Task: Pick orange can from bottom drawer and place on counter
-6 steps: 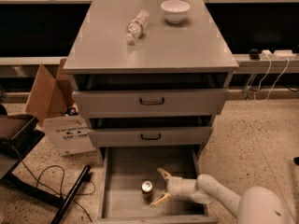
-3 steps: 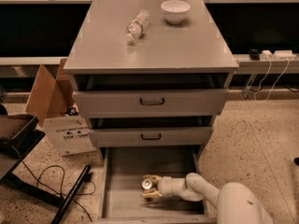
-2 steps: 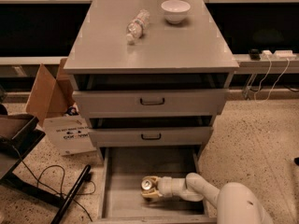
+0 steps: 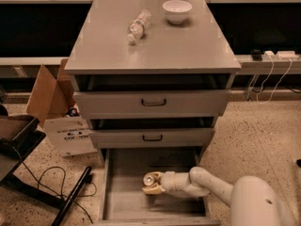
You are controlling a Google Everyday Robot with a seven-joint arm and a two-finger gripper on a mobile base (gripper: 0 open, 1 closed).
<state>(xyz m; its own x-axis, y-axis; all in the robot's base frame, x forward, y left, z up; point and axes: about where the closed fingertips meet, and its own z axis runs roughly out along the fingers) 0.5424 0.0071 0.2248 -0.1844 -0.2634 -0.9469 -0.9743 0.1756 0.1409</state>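
The orange can [image 4: 148, 179] stands in the open bottom drawer [image 4: 124, 202], its silver top showing, near the drawer's middle. My gripper [image 4: 152, 183] reaches in from the right at the end of a white arm. Its tan fingers [image 4: 153, 190] sit on either side of the can, shut on it, and the can rests low over the drawer floor. The counter [image 4: 155, 51] is the grey cabinet top above.
A clear water bottle [image 4: 138, 25] lies on the counter and a white bowl [image 4: 177, 11] stands behind it. The two upper drawers [image 4: 153, 102] are slightly ajar over the bottom one. Cardboard boxes [image 4: 54, 100] and cables [image 4: 42, 182] lie to the cabinet's left.
My gripper moved left across the drawer to the can and its open fingers closed around it. Just after closing, it is moving.
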